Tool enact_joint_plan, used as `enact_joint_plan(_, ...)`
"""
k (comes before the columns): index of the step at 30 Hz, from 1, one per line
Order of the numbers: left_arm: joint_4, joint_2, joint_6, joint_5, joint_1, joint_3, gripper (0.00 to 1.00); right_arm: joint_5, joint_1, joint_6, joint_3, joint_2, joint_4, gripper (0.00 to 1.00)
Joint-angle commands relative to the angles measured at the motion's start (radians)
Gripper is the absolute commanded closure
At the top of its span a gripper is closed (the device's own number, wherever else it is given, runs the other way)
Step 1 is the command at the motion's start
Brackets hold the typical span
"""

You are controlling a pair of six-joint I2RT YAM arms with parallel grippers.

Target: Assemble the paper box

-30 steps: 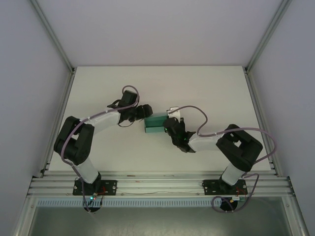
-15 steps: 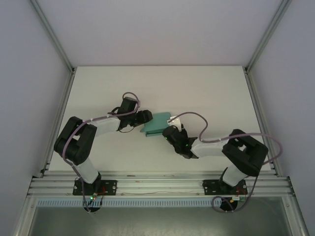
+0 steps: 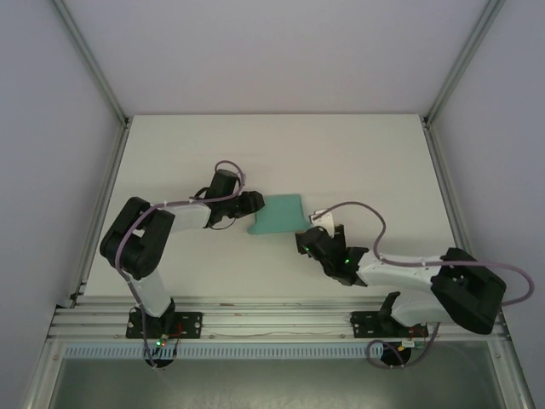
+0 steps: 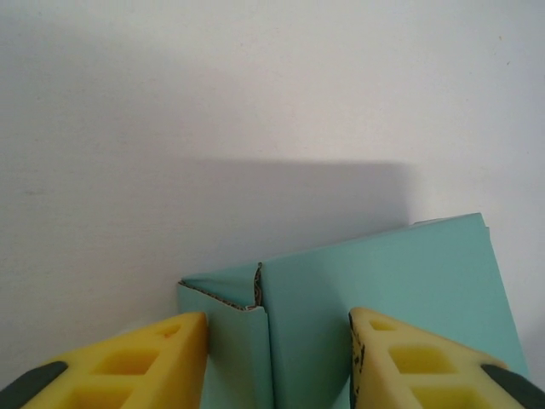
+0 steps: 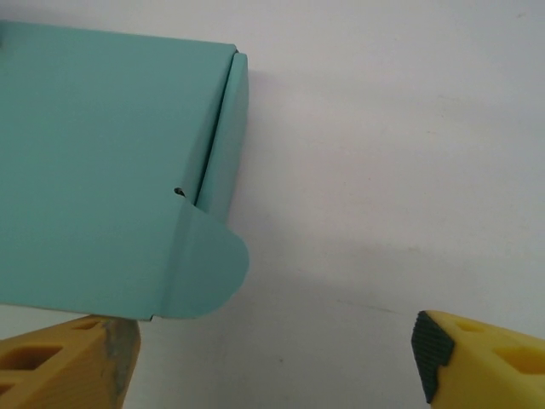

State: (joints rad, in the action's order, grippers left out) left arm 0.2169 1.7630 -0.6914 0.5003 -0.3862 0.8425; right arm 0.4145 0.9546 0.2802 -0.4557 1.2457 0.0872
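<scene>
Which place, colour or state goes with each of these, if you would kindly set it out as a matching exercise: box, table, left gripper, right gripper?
Things:
1. box
2. table
3. left gripper
4. right gripper

Descriptions:
A. white
B. wide open, beside the box
C. teal
D. one finger on either side of the box's end

Pairs: 1-C, 2-A, 3-D, 4-B

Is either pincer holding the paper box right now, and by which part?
The right pincer stands open, holding nothing. The left pincer straddles the folded end corner of the paper box; whether it actually grips there cannot be told.
</scene>
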Motion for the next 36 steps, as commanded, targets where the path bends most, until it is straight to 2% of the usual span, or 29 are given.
enact_joint_plan(1,-0.053,0.069,0.022,0.0,0.001,-0.043,0.62,-0.014,-0.011,0.027,0.035,-0.088,0.028,0.01)
enact_joint_plan(6,-0.018,0.09,0.04,0.021,0.016,-0.047,0.7,-0.187,-0.083,0.06,0.086,-0.262,0.087,0.0)
enact_joint_plan(10,0.035,0.115,0.029,0.077,0.034,-0.062,0.77,-0.302,-0.169,0.112,0.043,-0.284,0.042,0.0)
enact_joint_plan(14,0.129,0.138,-0.012,0.153,0.067,-0.097,0.82,-0.466,-0.267,0.176,-0.057,-0.178,-0.026,0.0)
enact_joint_plan(19,0.182,0.136,-0.03,0.176,0.092,-0.134,0.86,-0.732,-0.382,0.269,-0.151,0.017,0.014,0.0)
enact_joint_plan(27,0.234,0.136,-0.042,0.197,0.119,-0.172,0.87,-0.944,-0.443,0.359,-0.254,0.266,0.145,0.01)
enact_joint_plan(32,0.27,0.139,-0.056,0.213,0.131,-0.188,0.87,-1.075,-0.473,0.457,-0.25,0.393,0.3,0.09)
enact_joint_plan(36,0.269,0.139,-0.045,0.213,0.133,-0.19,0.87,-1.148,-0.473,0.489,-0.262,0.437,0.391,0.22)
